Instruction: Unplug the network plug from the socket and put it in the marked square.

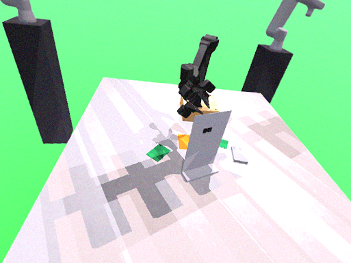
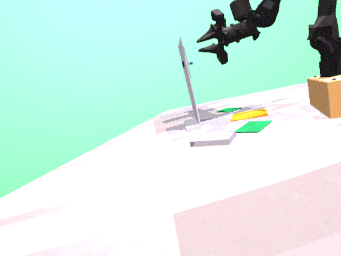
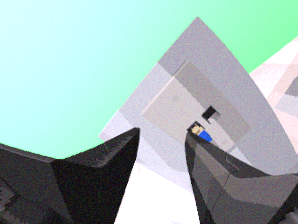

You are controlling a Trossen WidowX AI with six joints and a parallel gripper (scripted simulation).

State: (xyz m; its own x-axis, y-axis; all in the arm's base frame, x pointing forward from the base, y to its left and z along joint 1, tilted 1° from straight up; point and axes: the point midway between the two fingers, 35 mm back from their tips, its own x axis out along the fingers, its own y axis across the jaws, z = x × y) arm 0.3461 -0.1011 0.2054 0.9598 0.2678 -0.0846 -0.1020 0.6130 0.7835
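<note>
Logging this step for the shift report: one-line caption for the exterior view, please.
Gripper, partly open and empty, poised before the upright panel, the plug at its socket.

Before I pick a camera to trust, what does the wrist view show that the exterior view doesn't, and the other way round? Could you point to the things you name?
Wrist only: the panel's (image 2: 191, 93) (image 3: 195, 42) socket face, with a dark opening (image 3: 210, 113) beside the plug.
Exterior only: the yellow patch (image 2: 250, 115), two green patches (image 2: 254, 126) and the wooden block (image 2: 319, 96).
Both: panel, blue-ended plug (image 2: 191, 63) (image 3: 204, 135), parted claw (image 2: 198, 45) (image 3: 162, 131).
</note>
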